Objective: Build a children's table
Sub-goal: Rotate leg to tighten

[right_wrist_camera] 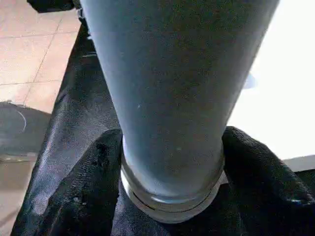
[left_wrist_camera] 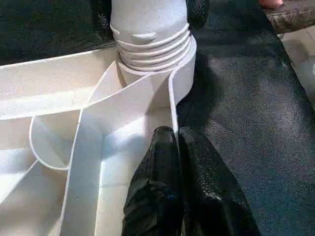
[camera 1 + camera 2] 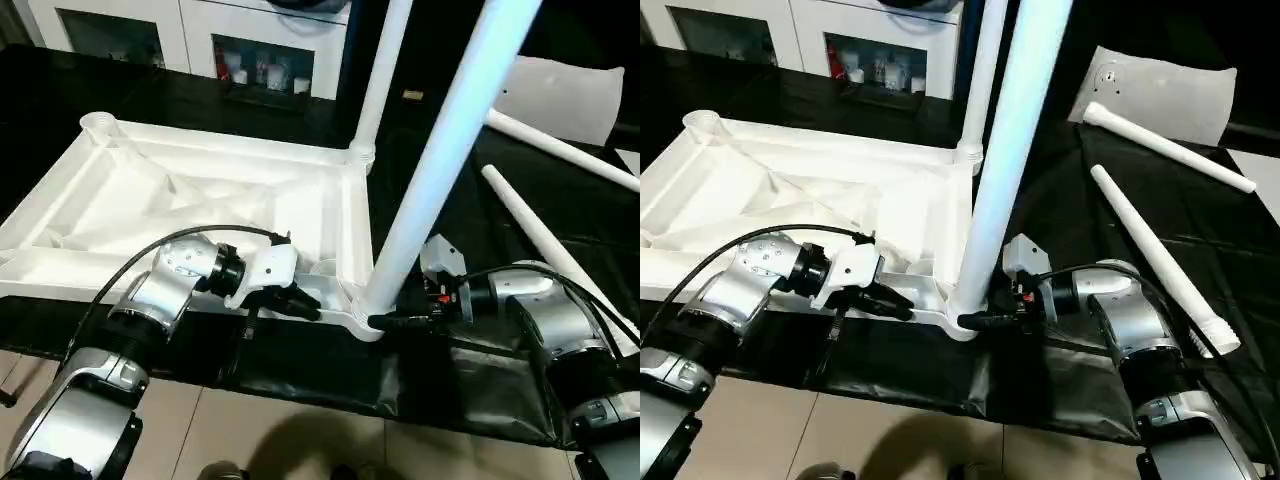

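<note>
The white tabletop (image 3: pixel 120 200) lies underside up on the black cloth. One leg (image 3: pixel 380 80) stands in its far right corner socket. A second leg (image 3: pixel 440 160) stands upright in the near right socket (image 2: pixel 147 54). My right gripper (image 3: pixel 385 322) clasps the base of this near leg, with a black finger (image 1: pixel 98 177) pressed on each side of it. My left gripper (image 3: pixel 305 305) is shut on the tabletop's near rim beside that socket, with one finger on each side of the thin wall. Two loose legs (image 3: pixel 1160 255) (image 3: pixel 1170 148) lie on the cloth to the right.
A white cabinet (image 3: pixel 260 50) with dark compartments stands behind the table. A white pillow-like slab (image 3: pixel 1160 90) lies at the back right. The black cloth (image 3: pixel 300 370) hangs over the near edge, with tiled floor (image 3: pixel 250 430) below.
</note>
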You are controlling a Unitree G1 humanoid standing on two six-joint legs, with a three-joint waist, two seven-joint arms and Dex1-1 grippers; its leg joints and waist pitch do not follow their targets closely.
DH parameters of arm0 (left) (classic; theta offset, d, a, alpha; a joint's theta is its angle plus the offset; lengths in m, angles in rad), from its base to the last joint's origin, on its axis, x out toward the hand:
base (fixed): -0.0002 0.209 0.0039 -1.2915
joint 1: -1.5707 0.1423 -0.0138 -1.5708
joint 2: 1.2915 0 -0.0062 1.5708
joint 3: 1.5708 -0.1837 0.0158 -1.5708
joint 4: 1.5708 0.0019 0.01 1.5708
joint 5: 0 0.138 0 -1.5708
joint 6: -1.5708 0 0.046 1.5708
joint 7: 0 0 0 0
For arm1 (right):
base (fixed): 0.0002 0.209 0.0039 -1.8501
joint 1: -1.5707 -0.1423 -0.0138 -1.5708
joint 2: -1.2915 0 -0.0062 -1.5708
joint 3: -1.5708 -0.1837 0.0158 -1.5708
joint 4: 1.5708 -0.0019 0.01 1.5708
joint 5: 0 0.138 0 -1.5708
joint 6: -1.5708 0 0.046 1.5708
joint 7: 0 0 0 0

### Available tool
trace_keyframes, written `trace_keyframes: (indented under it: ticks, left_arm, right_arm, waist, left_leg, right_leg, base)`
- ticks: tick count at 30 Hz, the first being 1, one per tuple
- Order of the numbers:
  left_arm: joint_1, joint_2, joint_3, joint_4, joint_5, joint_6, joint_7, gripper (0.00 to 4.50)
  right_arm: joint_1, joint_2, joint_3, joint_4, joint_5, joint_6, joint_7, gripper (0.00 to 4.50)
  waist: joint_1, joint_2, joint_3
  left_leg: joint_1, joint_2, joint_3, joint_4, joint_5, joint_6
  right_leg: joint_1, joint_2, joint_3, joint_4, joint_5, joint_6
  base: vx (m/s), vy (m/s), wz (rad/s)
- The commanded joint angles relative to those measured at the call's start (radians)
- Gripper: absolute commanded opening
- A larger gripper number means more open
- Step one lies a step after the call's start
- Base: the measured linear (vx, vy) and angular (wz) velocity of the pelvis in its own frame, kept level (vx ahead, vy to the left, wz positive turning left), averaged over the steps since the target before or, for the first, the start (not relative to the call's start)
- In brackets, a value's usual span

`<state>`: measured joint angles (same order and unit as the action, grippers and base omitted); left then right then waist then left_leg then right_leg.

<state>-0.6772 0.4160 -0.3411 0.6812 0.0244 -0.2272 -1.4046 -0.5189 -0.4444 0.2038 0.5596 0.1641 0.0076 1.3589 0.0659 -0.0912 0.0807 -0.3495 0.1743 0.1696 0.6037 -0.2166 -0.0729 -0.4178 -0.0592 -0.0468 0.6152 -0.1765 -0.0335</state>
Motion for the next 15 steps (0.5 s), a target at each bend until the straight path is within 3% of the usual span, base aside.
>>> trace_keyframes:
  ticks: [1, 8, 9, 10, 11, 14, 15]
  left_arm:
    - [-0.009, -0.014, -0.037, 0.003, 0.018, -0.027, -0.034, 0.0]
    - [-0.014, -0.021, -0.025, 0.016, 0.013, -0.014, -0.014, 0.0]
    - [-0.014, -0.03, -0.014, 0.016, 0.008, 0.011, 0.011, 0.0]
    - [-0.011, -0.047, 0.006, 0.013, 0.002, 0.05, 0.063, 0.0]
    - [-0.011, -0.049, 0.008, 0.012, 0.003, 0.056, 0.072, 0.0]
    - [0.0, -0.085, 0.036, -0.004, 0.008, 0.133, 0.189, 0.0]
    - [0.004, -0.123, 0.059, -0.017, 0.009, 0.206, 0.285, 0.0]
  right_arm:
    - [-0.01, -0.003, 0.009, 0.017, -0.01, -0.01, 0.006, 2.79]
    - [0.008, 0.002, 0.004, 0.001, 0.007, 0.005, 0.02, 2.72]
    - [0.02, 0.007, -0.003, -0.014, 0.018, 0.027, 0.01, 2.72]
    - [0.042, 0.021, -0.016, -0.042, 0.032, 0.088, -0.035, 2.72]
    - [0.045, 0.024, -0.018, -0.046, 0.033, 0.095, -0.044, 2.72]
    - [0.085, 0.08, -0.031, -0.086, 0.013, 0.15, -0.195, 2.72]
    - [0.1, 0.146, -0.045, -0.088, -0.01, 0.176, -0.338, 2.72]
  waist:
    - [0.002, -0.001, -0.08]
    - [0.003, 0.0, -0.079]
    - [0.004, 0.006, -0.077]
    - [0.008, 0.003, -0.076]
    - [0.008, 0.003, -0.076]
    - [0.009, 0.004, -0.069]
    - [0.007, 0.004, -0.064]
  left_leg:
    - [0.0, 0.059, -0.006, -0.062, -0.025, 0.109]
    - [0.0, 0.059, -0.005, -0.061, -0.016, 0.113]
    - [0.0, 0.059, -0.005, -0.062, -0.019, 0.112]
    - [0.002, 0.06, -0.004, -0.063, -0.022, 0.109]
    - [0.002, 0.06, -0.004, -0.063, -0.022, 0.109]
    - [0.005, 0.06, -0.009, -0.07, -0.082, 0.07]
    - [0.007, 0.057, -0.01, -0.073, -0.117, 0.049]
  right_leg:
    - [0.068, -0.088, 0.047, -0.053, -0.117, -0.257]
    - [0.067, -0.086, 0.047, -0.051, -0.095, -0.261]
    - [0.066, -0.086, 0.047, -0.051, -0.099, -0.262]
    - [0.068, -0.084, 0.048, -0.052, -0.101, -0.262]
    - [0.068, -0.084, 0.048, -0.052, -0.101, -0.262]
    - [0.061, -0.089, 0.048, -0.068, -0.224, -0.228]
    - [0.058, -0.088, 0.048, -0.077, -0.295, -0.203]
  base:
    - [0.0, 0.0, 0.0]
    - [0.0, 0.0, 0.0]
    - [0.0, 0.0, 0.0]
    - [0.0, 0.0, 0.0]
    - [0.0, 0.0, 0.0]
    - [0.0, 0.0, 0.0]
    - [0.0, 0.0, 0.0]
